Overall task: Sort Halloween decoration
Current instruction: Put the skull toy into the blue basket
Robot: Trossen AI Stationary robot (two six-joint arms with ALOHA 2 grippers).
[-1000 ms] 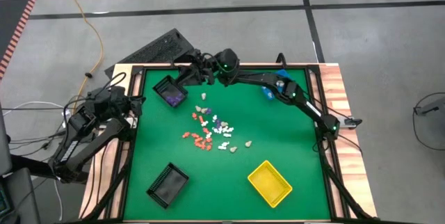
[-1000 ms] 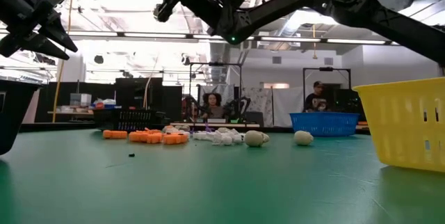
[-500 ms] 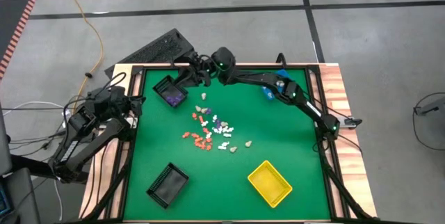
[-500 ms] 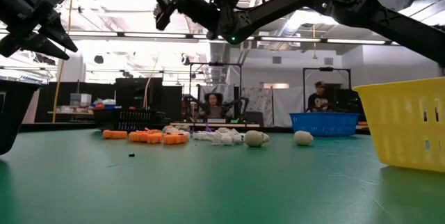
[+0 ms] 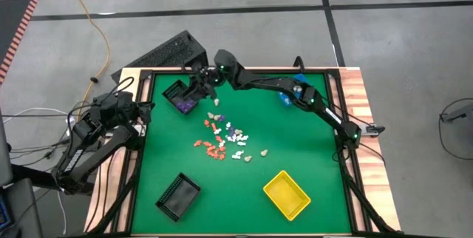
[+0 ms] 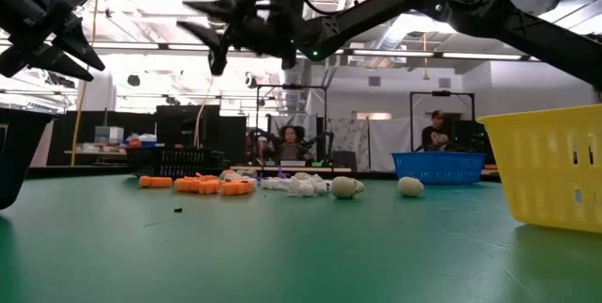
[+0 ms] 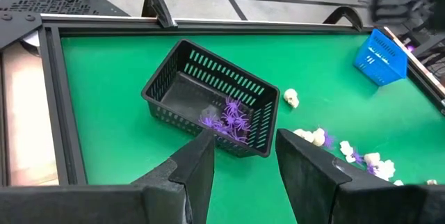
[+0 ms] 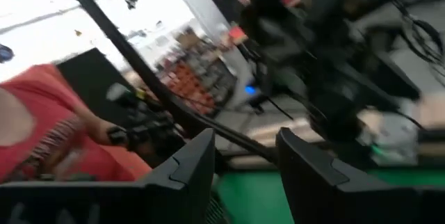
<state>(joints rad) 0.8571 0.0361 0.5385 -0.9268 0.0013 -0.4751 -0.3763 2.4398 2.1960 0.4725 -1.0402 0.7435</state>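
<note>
The Halloween decoration (image 5: 225, 138) lies as a loose heap of tiny orange, white, purple and beige pieces on the green mat; the low view shows it as a row (image 6: 245, 184). Several purple pieces (image 7: 226, 117) lie inside a black bin (image 5: 181, 96) at the far left. My right gripper (image 5: 195, 85) hangs open above that bin's far right side, nothing between its fingers (image 8: 245, 140). My left gripper (image 5: 140, 109) waits open at the table's left edge, raised and aimed at the same bin (image 7: 243, 137).
A second black bin (image 5: 178, 195) stands near left, a yellow bin (image 5: 287, 194) near right, and a blue bin (image 5: 288, 94) far right, partly under my right arm. A black slatted panel (image 5: 166, 52) lies beyond the table's far edge. People sit in the room behind (image 6: 433, 134).
My right gripper has swung toward the table's left edge and sunk a little, ending above the black bin with the purple pieces. Its fingers have tipped from slanting up to about level, pointing left. The pieces and bins have kept their places.
</note>
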